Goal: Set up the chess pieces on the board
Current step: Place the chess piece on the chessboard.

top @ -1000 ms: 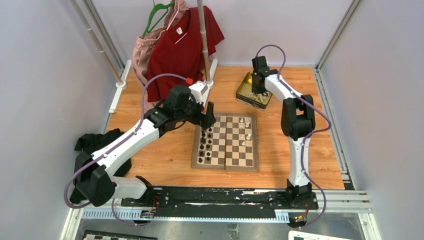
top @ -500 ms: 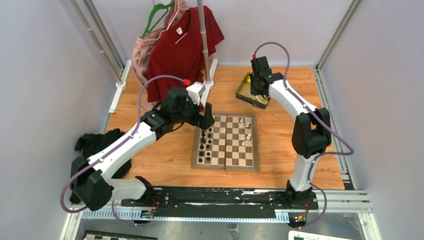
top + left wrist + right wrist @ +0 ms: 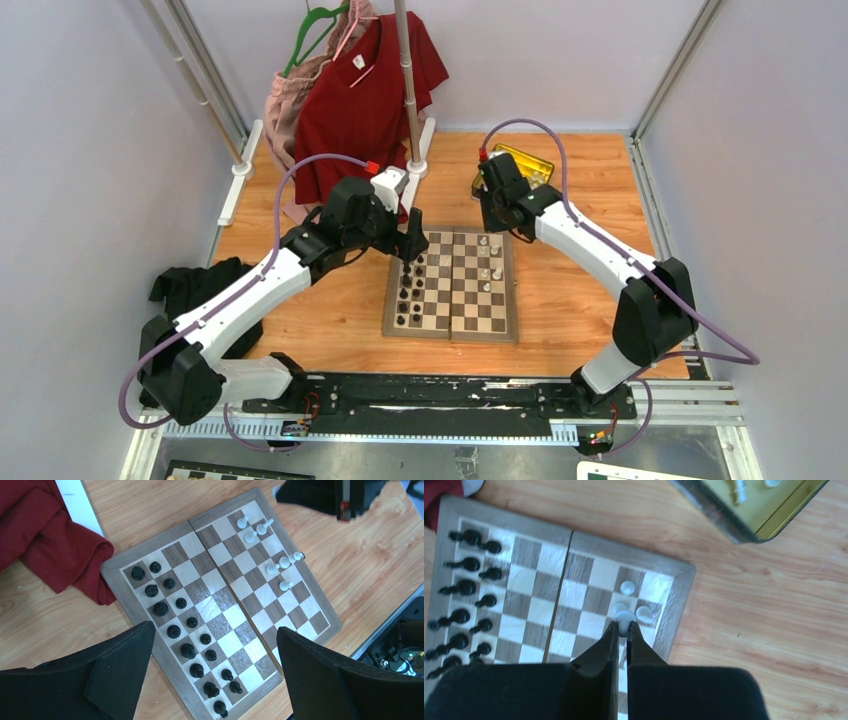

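Over the far right of the board (image 3: 470,310), near the tin (image 3: 525,160), transfer is in hand. Left gripper (image 3: 215,632) hangs spread wide, empty. Right gripper (image 3: 623,627) pinches one white piece (image 3: 624,616) beside several placed white pieces (image 3: 284,562). Next: lower onto a vacant square, then release.

Top external: high, behind mounting rail (image 3: 440,392) at bottom edge, tilted down over whole table (image 3: 600,300); board (image 3: 452,283) small at centre.
Left wrist: over board, steep look down, whole board across centre, red shirt (image 3: 55,540) upper left.
Right wrist: nearer, near vertical, part of board at left, tin (image 3: 749,510) upper right.
All 3 share board's white chess pieces (image 3: 284,562).
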Tool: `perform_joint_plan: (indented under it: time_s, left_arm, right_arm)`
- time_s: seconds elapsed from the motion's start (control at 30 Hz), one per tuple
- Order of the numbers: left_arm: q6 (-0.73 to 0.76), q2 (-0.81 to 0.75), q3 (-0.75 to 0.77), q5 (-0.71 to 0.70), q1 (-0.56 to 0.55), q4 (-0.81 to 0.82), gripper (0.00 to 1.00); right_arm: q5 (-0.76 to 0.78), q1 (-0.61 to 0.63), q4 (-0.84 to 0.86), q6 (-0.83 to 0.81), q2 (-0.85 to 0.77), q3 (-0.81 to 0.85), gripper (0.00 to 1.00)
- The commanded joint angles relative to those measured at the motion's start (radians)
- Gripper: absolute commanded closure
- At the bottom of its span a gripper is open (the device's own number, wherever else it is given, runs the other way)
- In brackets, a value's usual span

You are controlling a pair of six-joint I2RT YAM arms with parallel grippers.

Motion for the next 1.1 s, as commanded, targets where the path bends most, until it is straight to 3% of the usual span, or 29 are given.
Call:
perform_joint_plan:
  time_s: [0.0, 0.6, 1.07]
  left_arm:
    - [-0.011, -0.024, -0.012, 0.004, 0.003, 0.044, 0.02]
    - [-0.022, -0.027, -0.026, 0.001, 0.004, 0.056, 0.03]
    - [-0.012, -0.002, -0.022, 0.007, 0.003, 0.056, 0.02]
  right_arm:
    - [0.023, 0.068, -0.028, 0.053, -0.055, -0.068, 1.00]
    - [-0.012, 0.114, 0.168, 0.103, -0.138, -0.333, 1.00]
    - [-0.012, 0.114, 0.258, 0.070, -0.059, -0.343, 1.00]
